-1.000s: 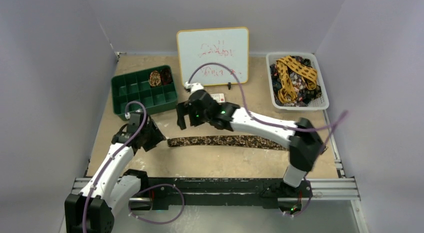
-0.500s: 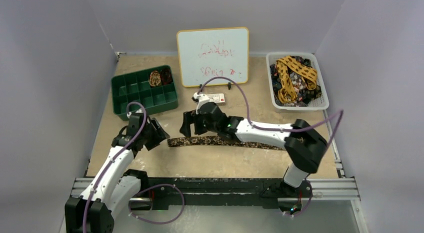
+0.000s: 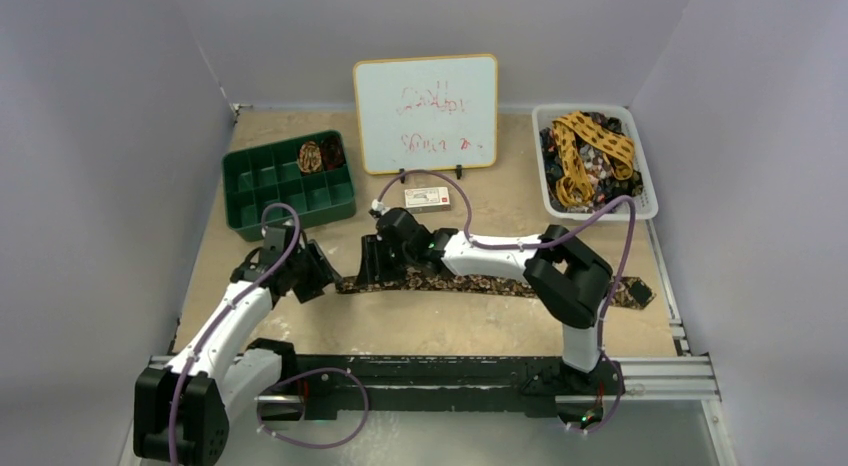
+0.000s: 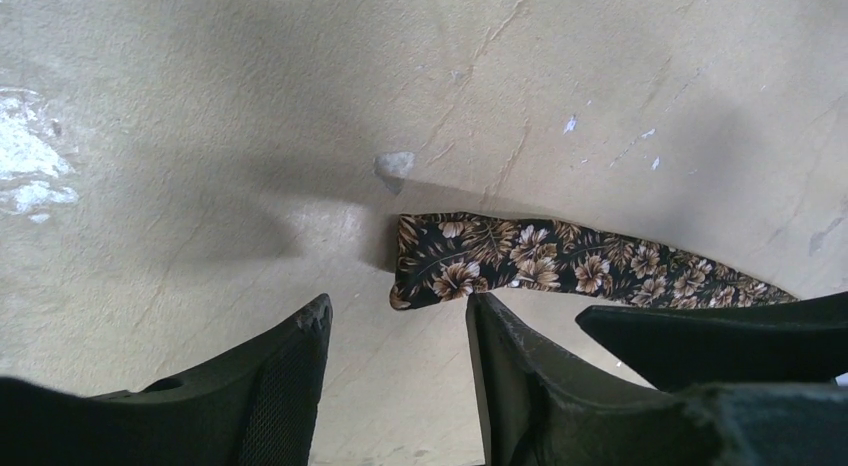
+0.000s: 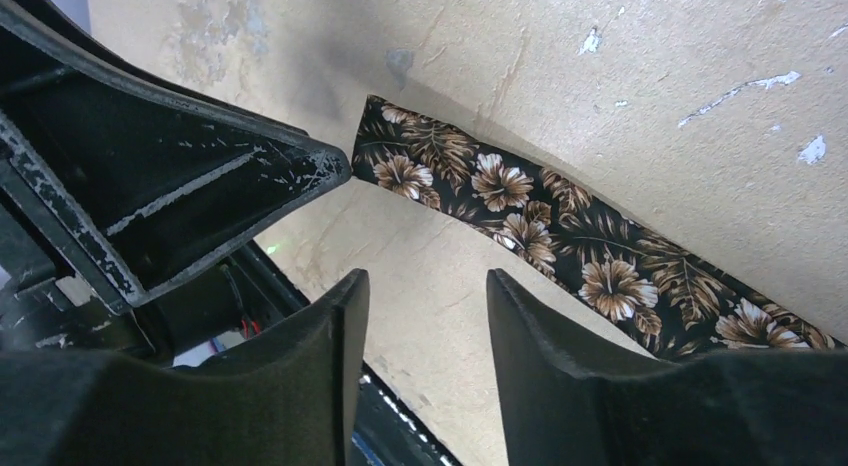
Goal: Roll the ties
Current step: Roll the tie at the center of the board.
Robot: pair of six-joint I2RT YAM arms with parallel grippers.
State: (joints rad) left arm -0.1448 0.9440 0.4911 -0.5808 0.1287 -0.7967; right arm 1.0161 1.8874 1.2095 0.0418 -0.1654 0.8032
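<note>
On the table point(image 3: 400, 331) seen from above, a tray point(image 3: 290, 208) holding a coil point(image 3: 310, 156) sits at 10 o'clock, a whiteboard point(image 3: 425, 111) at 12 with a card point(image 3: 427, 196) before it, and a basket point(image 3: 648, 204) of ties point(image 3: 585, 151) at 2. The tie point(image 3: 480, 283) lies flat across the middle from 9 to 3, partly under the right arm point(image 3: 500, 256), with the left gripper point(image 3: 320, 276) and right gripper point(image 3: 372, 268) crowded at its 9 o'clock end. From the left wrist, the left gripper point(image 4: 395, 316) has its fingers apart and empty, the tie point(image 4: 500, 256) ending just at 1 o'clock of the gap. From the right wrist, the right gripper point(image 5: 425, 286) is parted over bare table, holding nothing, with the tie point(image 5: 560, 236) at 1 o'clock and the left gripper point(image 5: 200, 186) at 10.
</note>
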